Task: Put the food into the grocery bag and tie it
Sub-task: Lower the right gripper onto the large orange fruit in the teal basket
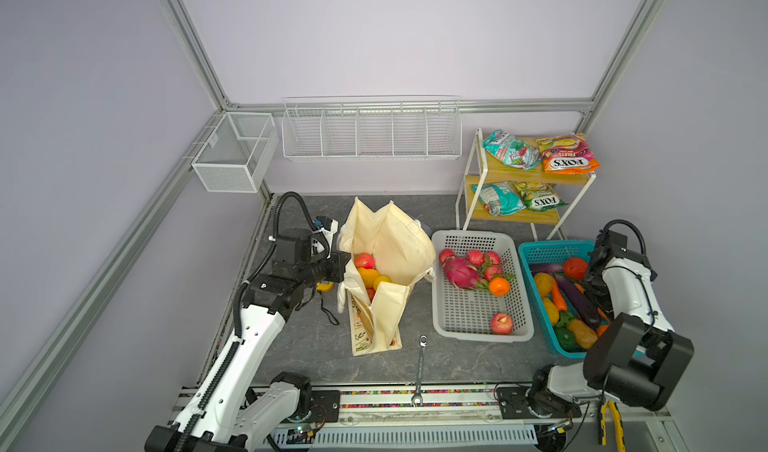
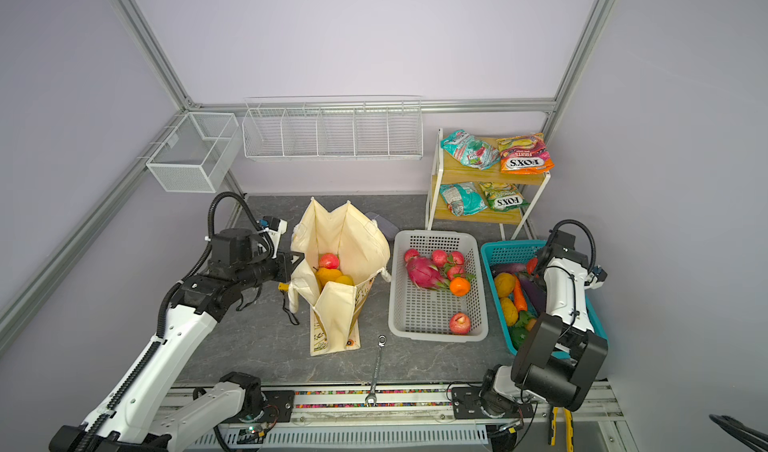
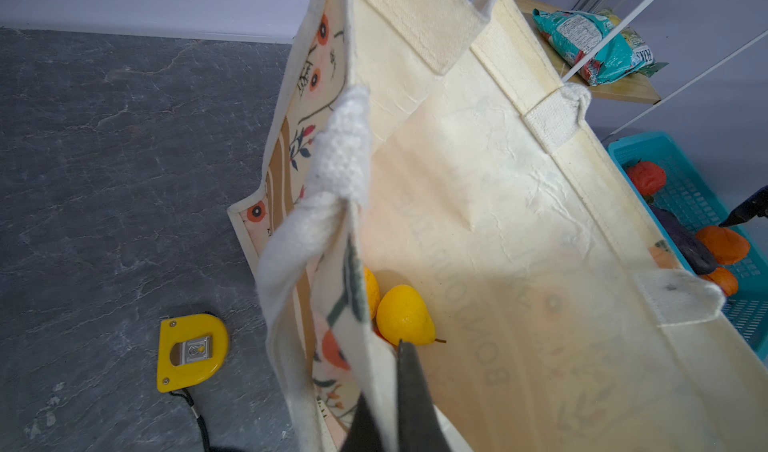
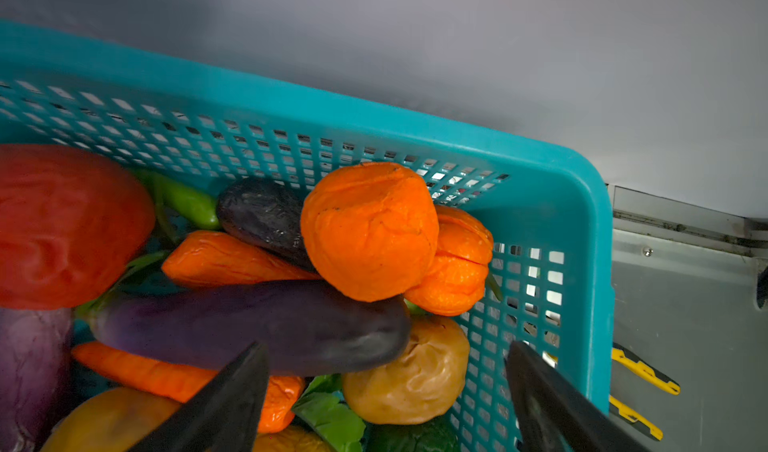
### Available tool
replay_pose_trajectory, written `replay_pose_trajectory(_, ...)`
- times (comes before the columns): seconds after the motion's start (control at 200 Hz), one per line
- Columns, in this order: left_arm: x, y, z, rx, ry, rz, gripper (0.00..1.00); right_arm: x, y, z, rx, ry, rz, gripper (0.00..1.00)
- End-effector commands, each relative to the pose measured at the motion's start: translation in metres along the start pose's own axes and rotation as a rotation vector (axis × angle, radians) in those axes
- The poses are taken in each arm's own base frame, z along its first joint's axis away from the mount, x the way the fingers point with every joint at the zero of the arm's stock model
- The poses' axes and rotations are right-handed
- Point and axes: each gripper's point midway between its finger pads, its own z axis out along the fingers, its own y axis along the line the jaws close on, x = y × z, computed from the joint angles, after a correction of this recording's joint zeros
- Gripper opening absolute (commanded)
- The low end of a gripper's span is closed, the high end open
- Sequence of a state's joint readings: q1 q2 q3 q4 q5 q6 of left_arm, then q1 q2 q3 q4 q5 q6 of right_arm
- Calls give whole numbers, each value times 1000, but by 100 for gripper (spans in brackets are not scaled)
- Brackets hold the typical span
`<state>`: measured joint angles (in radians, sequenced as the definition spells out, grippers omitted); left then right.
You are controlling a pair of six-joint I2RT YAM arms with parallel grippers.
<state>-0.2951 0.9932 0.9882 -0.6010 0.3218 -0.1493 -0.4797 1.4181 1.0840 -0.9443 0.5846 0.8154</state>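
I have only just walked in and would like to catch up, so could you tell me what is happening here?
The robot is packing food into a cloth bag. The left gripper is shut on the bag's rim, and a few fruits already lie inside. The right gripper hangs open over the vegetables in the teal basket, holding nothing. More fruit sits in the grey basket and four snack packets on the shelf.

top views: bright, even, soft shadows | left wrist: sharp | right wrist: dim, foreground blurred

Left arm (image 1: 258, 333) extended, jaws clamped; right arm (image 1: 623, 288) folded, jaws apart.
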Motion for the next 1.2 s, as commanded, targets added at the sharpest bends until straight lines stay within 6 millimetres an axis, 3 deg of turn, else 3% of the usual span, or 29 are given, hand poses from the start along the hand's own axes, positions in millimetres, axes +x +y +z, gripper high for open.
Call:
replay_pose_trajectory(0.0, -4, -8, -5, 30, -28, 17, 0, -4, -4, 11, 24, -16, 52, 95)
replay_pose_trajectory(0.265, -5, -10, -6, 41, -32, 16, 0, -5, -19, 26, 68, 1, 123, 100)
replay_pose_trajectory(0.845, -6, -14, -7, 58, -38, 14, 0, -9, -4, 47, 83, 45, 140, 100)
replay_pose_trajectory(1.005, -6, -14, -9, 60, -41, 15, 0, -12, -5, 48, 92, 33, 149, 96)
replay_pose_trajectory(1.195, -7, -15, -9, 63, -44, 17, 0, -16, -5, 46, 74, 4, 167, 80)
